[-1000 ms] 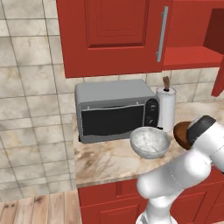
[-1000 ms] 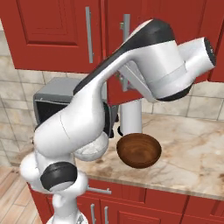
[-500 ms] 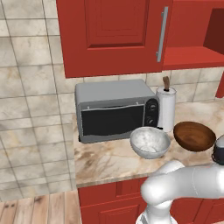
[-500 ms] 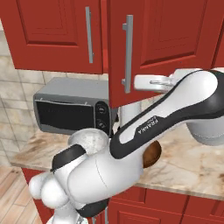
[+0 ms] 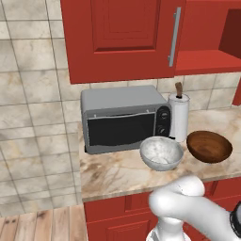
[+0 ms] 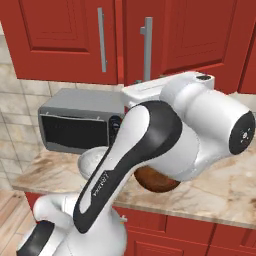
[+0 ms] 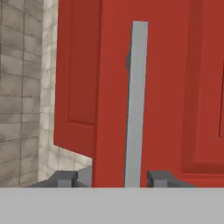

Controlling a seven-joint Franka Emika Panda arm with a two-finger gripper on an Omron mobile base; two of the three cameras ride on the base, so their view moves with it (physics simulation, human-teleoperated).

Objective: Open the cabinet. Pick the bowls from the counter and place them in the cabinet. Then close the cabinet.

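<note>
two fingers [image 7: 158, 178] seemingly astride door handle [image 7: 135, 105]

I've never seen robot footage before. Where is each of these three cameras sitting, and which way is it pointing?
Left base view: on the base behind the arm, to its left, looking forward and down at the counter, the microwave, the marble bowl and the wooden bowl; a white arm link shows at lower right.
Right base view: behind the arm to its right, facing the same counter; the white arm covers much of the picture.
Hand view: on the hand, looking along the gripper at the cabinet door's grey handle; the handle runs between the fingertips.
Shared: both base views show the microwave and cabinet.
</note>
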